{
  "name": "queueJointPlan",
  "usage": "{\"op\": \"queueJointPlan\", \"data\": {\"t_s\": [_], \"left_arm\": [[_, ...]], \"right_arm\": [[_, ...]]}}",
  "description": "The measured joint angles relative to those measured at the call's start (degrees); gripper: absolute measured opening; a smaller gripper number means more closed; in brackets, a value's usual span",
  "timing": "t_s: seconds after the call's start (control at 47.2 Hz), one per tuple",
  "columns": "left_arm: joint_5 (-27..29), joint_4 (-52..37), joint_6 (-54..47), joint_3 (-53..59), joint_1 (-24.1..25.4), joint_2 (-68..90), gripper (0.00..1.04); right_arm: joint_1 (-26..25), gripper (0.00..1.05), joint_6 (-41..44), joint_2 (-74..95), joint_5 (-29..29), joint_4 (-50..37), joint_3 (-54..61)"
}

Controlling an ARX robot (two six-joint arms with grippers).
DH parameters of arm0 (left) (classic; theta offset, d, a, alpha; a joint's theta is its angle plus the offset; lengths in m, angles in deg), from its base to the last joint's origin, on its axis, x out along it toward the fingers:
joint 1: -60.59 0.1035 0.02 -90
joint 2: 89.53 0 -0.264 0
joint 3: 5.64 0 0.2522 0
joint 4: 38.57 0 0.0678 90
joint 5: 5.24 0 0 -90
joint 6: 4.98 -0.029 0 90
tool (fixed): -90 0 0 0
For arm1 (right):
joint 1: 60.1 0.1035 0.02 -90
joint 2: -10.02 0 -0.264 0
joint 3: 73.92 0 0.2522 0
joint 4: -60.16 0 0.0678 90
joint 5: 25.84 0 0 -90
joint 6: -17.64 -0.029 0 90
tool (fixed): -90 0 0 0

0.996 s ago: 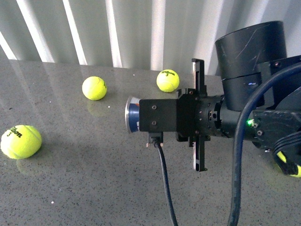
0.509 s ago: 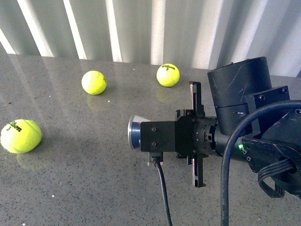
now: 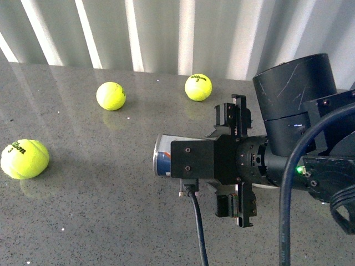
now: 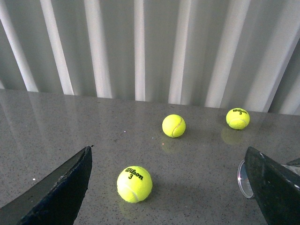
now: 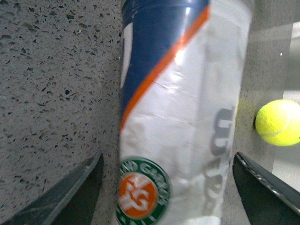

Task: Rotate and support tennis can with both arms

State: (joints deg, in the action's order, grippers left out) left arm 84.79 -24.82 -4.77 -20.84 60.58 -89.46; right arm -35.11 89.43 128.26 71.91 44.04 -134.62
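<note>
Front view shows you the tennis can (image 3: 162,161) lying on its side on the grey counter (image 3: 89,210), mostly hidden behind the right tool (image 5: 168,187). Your right fingers (image 5: 70,192) sit closed on either side of it, holding it. Left tool (image 4: 168,187) is wide apart, holding nothing.

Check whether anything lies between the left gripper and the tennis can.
Nothing visible does. In the left wrist view, the metal rim of the clear plastic tennis can shows right beside one finger of the open black left gripper. The nearest yellow tennis ball lies clear of the can, towards the other finger.
</note>
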Motion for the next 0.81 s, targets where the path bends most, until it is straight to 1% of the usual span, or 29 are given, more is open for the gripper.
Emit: {"op": "queueJointPlan", "data": {"t_s": [0.064,0.106,0.191,0.36,0.445,0.488,0.7,0.806], "left_arm": [[0.0,0.0,0.0,0.0,0.0,0.0,0.98],[0.0,0.0,0.0,0.0,0.0,0.0,0.98],[0.0,0.0,0.0,0.0,0.0,0.0,0.98],[0.0,0.0,0.0,0.0,0.0,0.0,0.98],[0.0,0.0,0.0,0.0,0.0,0.0,0.98],[0.0,0.0,0.0,0.0,0.0,0.0,0.98],[0.0,0.0,0.0,0.0,0.0,0.0,0.98],[0.0,0.0,0.0,0.0,0.0,0.0,0.98]], "right_arm": [[-0.3,0.97,-1.0,-2.1,-0.4,2.0,0.7],[-0.4,1.0,-1.3,-3.1,-0.6,2.6,1.1],[-0.7,0.97,-2.1,-5.6,-0.5,4.3,1.9],[-2.1,0.98,-5.4,-14.1,0.3,9.9,4.5],[-3.9,0.98,-8.5,-20.0,1.2,12.5,5.5],[-5.5,0.98,-10.7,-23.2,0.9,12.7,5.7],[-16.3,0.98,-21.4,-35.7,-4.7,9.4,5.7],[-22.2,0.98,-29.7,-43.5,-8.0,7.9,5.7]]}}
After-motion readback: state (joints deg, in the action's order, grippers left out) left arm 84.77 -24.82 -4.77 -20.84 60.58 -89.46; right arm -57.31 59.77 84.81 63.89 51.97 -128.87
